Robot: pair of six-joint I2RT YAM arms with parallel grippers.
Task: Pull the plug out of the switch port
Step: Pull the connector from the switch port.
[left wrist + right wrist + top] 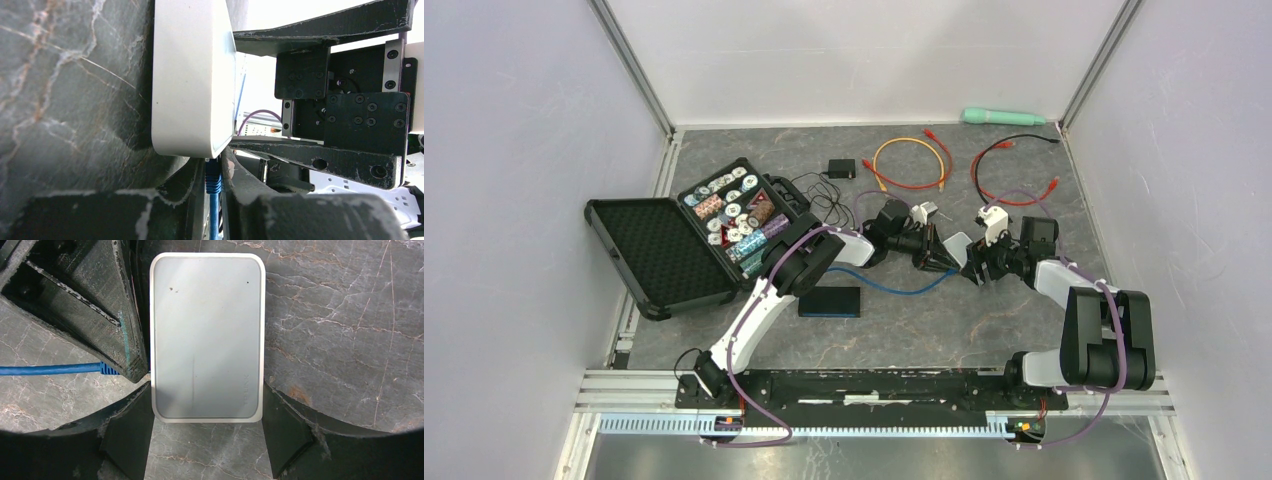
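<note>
Pinching narrow with the left claw [213, 165] on the plug [212, 181], blue boot caught between both fingers; bracing wide with the right claw [205, 407] across the switch [207, 335], one finger against each long side, down near the corners only. Lying flat on the table [340, 340] between the two arms, that switch, with the plug seated in a port on the edge toward the left arm. Biggest danger, by my judgement: dragging the whole switch over the table, or tipping it up, through a corner hold too slight for the pull. Next down: skewing the switch out of square by tugging off the port's line, jamming the plug harder. Then straining the cable [50, 370] by letting the pinch creep back off the boot. Smallest, yet quite able to stall everything: snagging on the latch tab, and cannot tell whether pressed, hidden by the fingers. Safest by pulling straight and slowly.
</note>
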